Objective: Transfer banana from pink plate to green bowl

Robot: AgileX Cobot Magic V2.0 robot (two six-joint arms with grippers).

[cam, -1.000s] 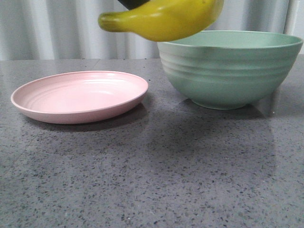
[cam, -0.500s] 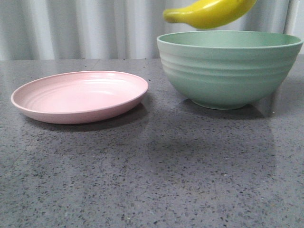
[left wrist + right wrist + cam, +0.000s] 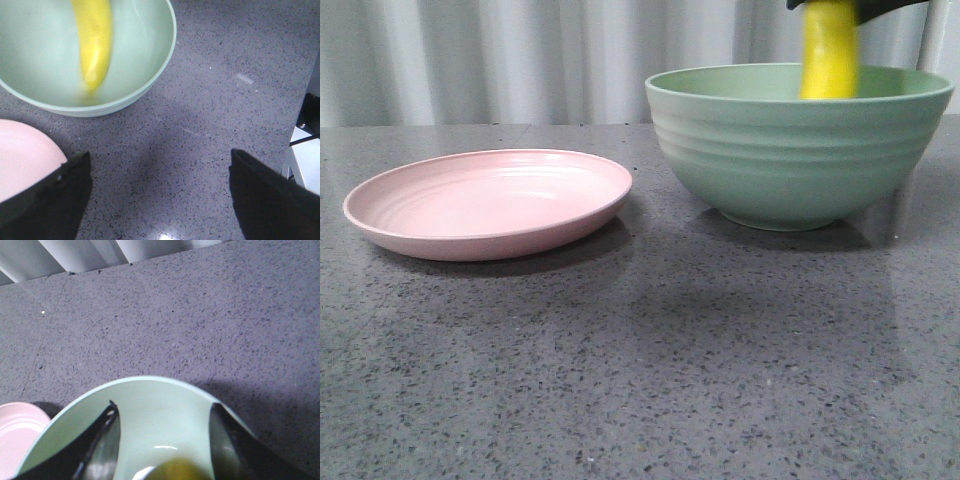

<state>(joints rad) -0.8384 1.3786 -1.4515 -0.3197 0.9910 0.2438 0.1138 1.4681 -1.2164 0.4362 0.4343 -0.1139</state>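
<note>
The yellow banana (image 3: 830,55) hangs upright and blurred over the inside of the mint-green bowl (image 3: 790,160), its lower end below the rim. My right gripper (image 3: 855,8) is just above it at the top edge. In the right wrist view the right gripper (image 3: 162,407) stands wide open over the bowl (image 3: 150,390), with the banana (image 3: 175,471) loose between the fingers. The left wrist view shows the banana (image 3: 95,40) blurred inside the bowl (image 3: 150,75). My left gripper (image 3: 160,154) is open and empty above the table. The pink plate (image 3: 490,205) is empty.
The grey speckled table (image 3: 650,360) carries the plate on the left and the bowl on the right, close together. A pale curtain (image 3: 520,60) hangs behind the table. The table's edge and a white frame (image 3: 305,160) show in the left wrist view.
The banana has moved right from above the plate side to over the bowl, turned from lying level to upright, and dropped lower into the bowl. The right gripper's jaws now stand apart.
</note>
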